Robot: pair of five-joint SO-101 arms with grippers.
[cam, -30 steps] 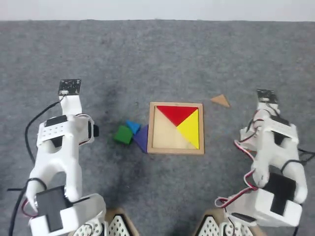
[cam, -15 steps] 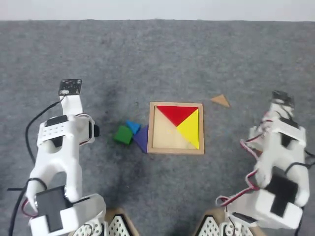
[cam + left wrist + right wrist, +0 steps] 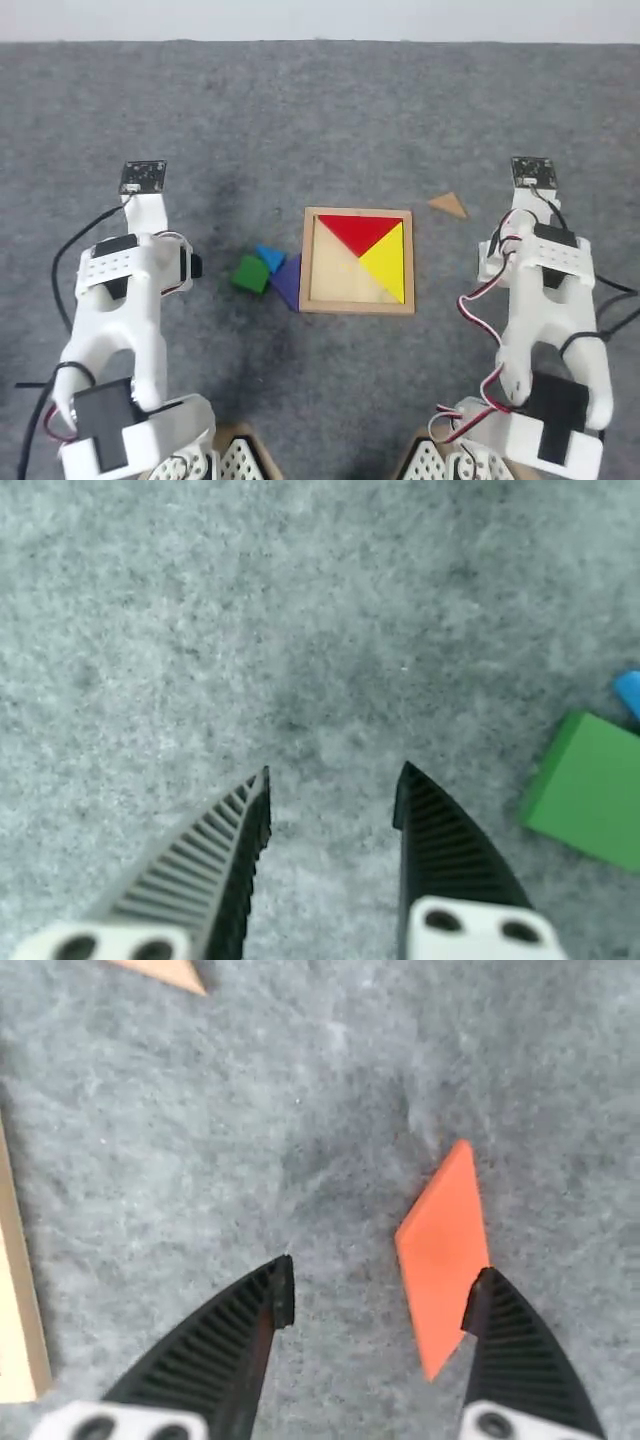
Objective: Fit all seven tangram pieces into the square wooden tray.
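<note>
A grey felt mat (image 3: 300, 110) bears the square wooden tray (image 3: 358, 309), which holds a red triangle (image 3: 357, 232) and a yellow triangle (image 3: 387, 262). The left gripper (image 3: 335, 780) and right gripper (image 3: 385, 1270) hang over the mat, jaws open and empty, the right with an orange parallelogram (image 3: 445, 1250) lying beside one finger. The green square (image 3: 250, 273), purple piece (image 3: 289, 280) and blue piece (image 3: 269, 257) cluster at the tray's left side, and a tan triangle (image 3: 448, 205) lies apart.

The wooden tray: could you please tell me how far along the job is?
Done: red triangle and yellow triangle lie in the tray. In hand: nothing; the open right gripper hangs by the orange parallelogram. Left: that, the tan triangle, and the green piece, blue piece, purple piece beside the tray.
</note>
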